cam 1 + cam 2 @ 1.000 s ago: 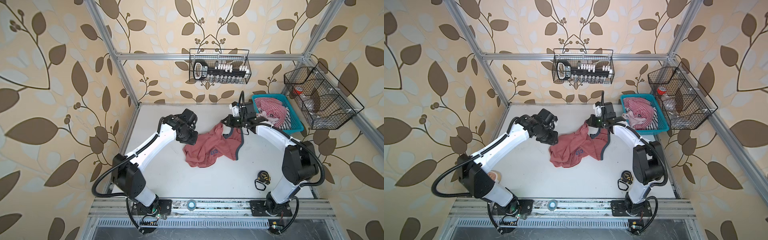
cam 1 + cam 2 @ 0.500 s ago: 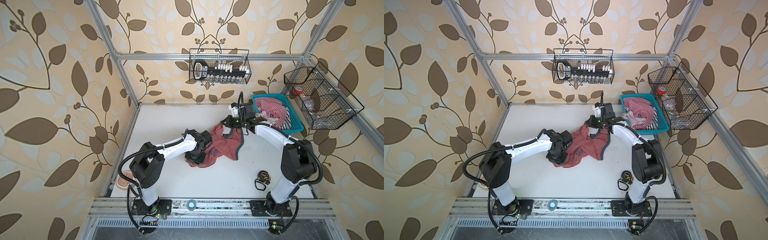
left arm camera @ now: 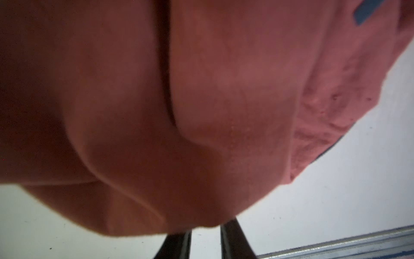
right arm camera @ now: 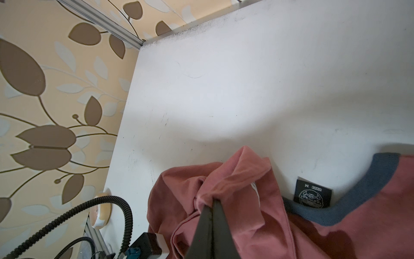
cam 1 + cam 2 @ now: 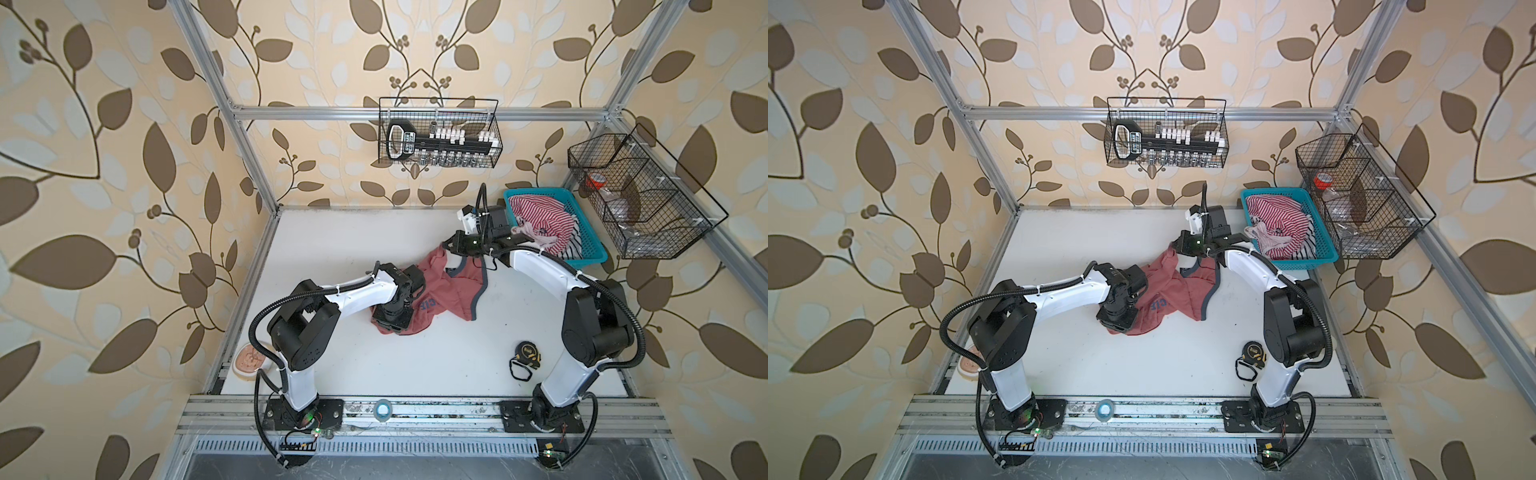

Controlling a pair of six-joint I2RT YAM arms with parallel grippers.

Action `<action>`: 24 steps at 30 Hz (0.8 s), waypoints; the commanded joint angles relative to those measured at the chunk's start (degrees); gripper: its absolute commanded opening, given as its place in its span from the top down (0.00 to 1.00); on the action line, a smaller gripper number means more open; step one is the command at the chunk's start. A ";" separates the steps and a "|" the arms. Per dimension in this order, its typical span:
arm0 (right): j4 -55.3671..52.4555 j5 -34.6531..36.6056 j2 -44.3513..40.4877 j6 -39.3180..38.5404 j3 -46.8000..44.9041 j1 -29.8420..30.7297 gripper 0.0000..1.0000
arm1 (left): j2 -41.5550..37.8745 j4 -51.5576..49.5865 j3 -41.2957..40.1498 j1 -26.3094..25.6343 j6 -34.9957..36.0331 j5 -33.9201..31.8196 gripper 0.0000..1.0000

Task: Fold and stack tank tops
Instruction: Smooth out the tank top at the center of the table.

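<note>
As the left fingers (image 3: 177,244) narrow on the near hem of the dusty red tank top (image 5: 440,291), their tips vanish under a bulging fold in the left wrist view. A slim gap shows between them lower down, and whether they have truly bitten the cloth cannot be told. A second ago the same arm hovered at the shirt's far left side with its fingers wider. It has since swung round and dropped onto the edge nearest the front of the desk (image 5: 436,374).

The right fingers (image 4: 201,228), pressed together, pinch a bunched shoulder of the garment beside its blue-grey collar (image 4: 358,201) and black size label (image 4: 312,192). They are unmoved over that second, keeping that end toward the desk's far edge.

With one end held and the other now reached, the shirt looks ready to be drawn out flat, the step before any fold. Nothing is folded or stacked yet.

The garment lies crumpled mid-desk, its graphic partly showing in both top views. The red-and-white striped tank top (image 5: 540,220) waits heaped in the blue basket (image 5: 592,253) at the desk's far right corner. A tape measure (image 5: 528,353) sits near the right edge.
</note>
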 commanded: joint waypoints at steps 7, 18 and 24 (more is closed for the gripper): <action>-0.70 -0.54 1.44 -0.73 0.09 0.03 1.00 | -1.91 1.92 -1.48 0.25 -2.04 -0.21 0.71; -0.76 -0.46 1.35 -0.63 0.35 0.20 1.00 | 0.12 4.14 -0.33 0.31 -3.66 -2.50 0.67; -0.79 -0.36 1.26 -0.69 0.35 0.27 1.00 | 0.44 4.47 -1.33 0.48 -3.92 -3.08 0.72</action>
